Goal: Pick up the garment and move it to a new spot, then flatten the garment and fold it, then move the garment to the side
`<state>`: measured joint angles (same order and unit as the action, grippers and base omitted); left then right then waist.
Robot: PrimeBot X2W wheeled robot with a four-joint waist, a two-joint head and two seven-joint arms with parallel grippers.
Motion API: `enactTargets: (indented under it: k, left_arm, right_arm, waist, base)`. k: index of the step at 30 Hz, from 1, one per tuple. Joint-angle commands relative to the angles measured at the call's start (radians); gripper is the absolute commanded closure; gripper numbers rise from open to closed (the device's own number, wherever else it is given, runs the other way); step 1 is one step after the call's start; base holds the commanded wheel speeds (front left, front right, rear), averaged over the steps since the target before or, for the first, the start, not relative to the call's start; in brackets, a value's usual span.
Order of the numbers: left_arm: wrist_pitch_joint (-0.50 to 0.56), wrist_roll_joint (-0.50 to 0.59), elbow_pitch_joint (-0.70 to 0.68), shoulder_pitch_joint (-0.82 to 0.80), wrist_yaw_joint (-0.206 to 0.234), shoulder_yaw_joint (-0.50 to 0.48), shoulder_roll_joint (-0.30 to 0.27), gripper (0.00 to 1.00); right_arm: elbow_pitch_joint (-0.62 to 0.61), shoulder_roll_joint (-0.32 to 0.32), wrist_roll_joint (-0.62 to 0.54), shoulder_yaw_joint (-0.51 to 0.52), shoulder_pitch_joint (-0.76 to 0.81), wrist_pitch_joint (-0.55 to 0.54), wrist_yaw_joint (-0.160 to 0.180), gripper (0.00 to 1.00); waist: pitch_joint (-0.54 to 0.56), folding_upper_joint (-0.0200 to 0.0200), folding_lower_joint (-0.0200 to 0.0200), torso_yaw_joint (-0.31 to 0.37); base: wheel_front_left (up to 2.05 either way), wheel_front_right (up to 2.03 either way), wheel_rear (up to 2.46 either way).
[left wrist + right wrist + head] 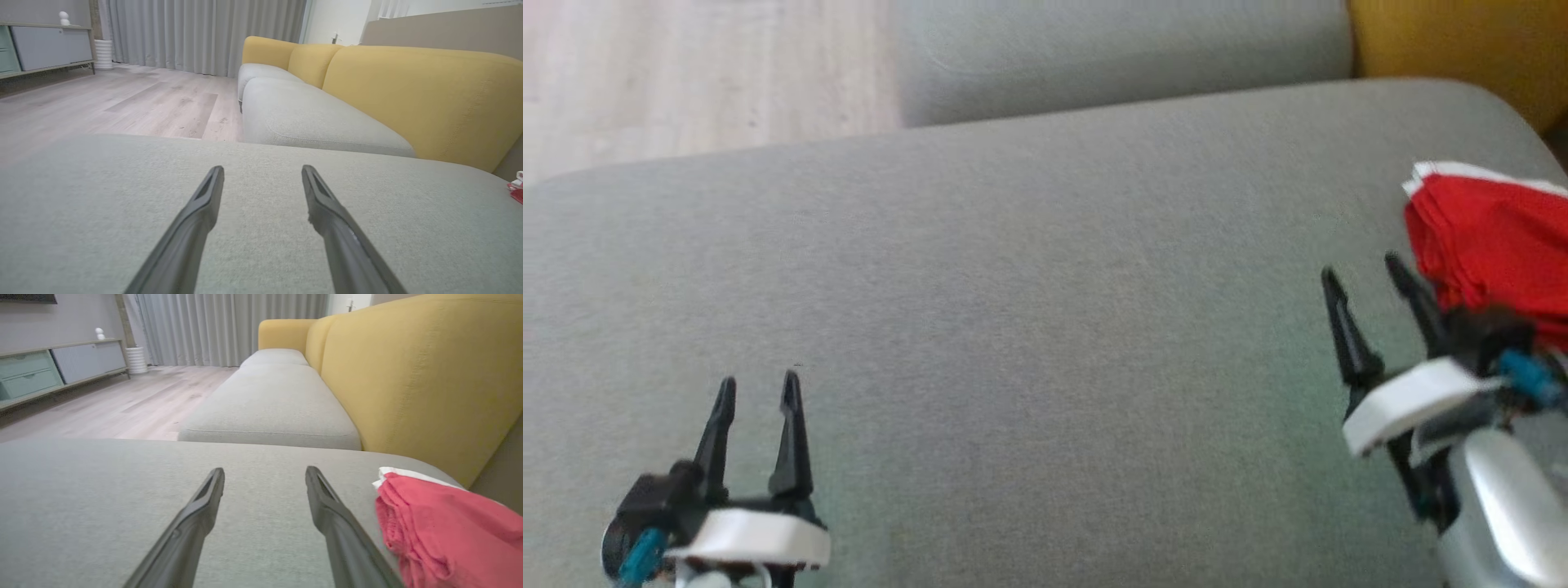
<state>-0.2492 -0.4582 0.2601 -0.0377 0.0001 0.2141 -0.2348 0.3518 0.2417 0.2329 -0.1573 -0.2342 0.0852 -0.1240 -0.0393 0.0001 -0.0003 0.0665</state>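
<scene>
You seem nearly done: the red garment (1494, 245) sits folded at the grey cushion's (1045, 327) right edge, with the left gripper (759, 380) and right gripper (1362, 267) both spread wide and empty.

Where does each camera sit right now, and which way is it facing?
Head view: on the head, looking down on the grey cushion; left end effector lower left, right end effector beside the red garment.
Left wrist view: low over the cushion, facing the curtain; its two fingers spread.
Right wrist view: same heading; its fingers spread, garment at right.
Shared: both wrist views show the yellow backrest.
</scene>
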Motion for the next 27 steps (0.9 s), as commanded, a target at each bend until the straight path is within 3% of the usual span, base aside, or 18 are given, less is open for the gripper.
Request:
enactTargets:
  k: [1,9,23,24,27]
  left_arm:
    - [-0.011,-0.007,-0.031,-0.018,0.006,-0.05,-0.023,0.0]
    - [-0.012,-0.018,-0.03,0.01,0.007,-0.056,-0.025,0.0]
    - [-0.006,-0.027,-0.03,0.003,0.006,-0.044,-0.026,0.0]
    - [0.001,-0.021,-0.002,0.045,0.0,-0.013,-0.006,1.0]
    - [0.002,-0.022,0.04,0.055,0.0,-0.011,0.011,1.0]
  right_arm:
    - [-0.06,-0.007,-0.019,0.004,0.002,0.003,-0.007,0.0]
    - [-0.156,-0.076,-0.066,0.05,0.109,-0.045,-0.007,0.0]
    - [-0.221,-0.092,-0.074,0.059,0.144,-0.091,-0.007,0.0]
    - [-0.183,-0.098,-0.067,0.08,0.165,-0.093,0.0,1.0]
    - [-0.135,-0.103,-0.065,0.073,0.177,-0.094,0.001,1.0]
  waist:
    - [0.031,-0.0001,0.0003,-0.029]
    - [0.043,-0.0001,0.0003,-0.041]
    - [0.034,-0.0001,0.0003,-0.033]
    - [0.034,-0.0001,0.0003,-0.033]
    - [0.034,-0.0001,0.0004,-0.033]
  base:
    - [0.0,0.0,0.0]
    - [0.0,0.0,0.0]
    - [0.0,0.0,0.0]
    - [0.0,0.0,0.0]
    - [0.0,0.0,0.0]
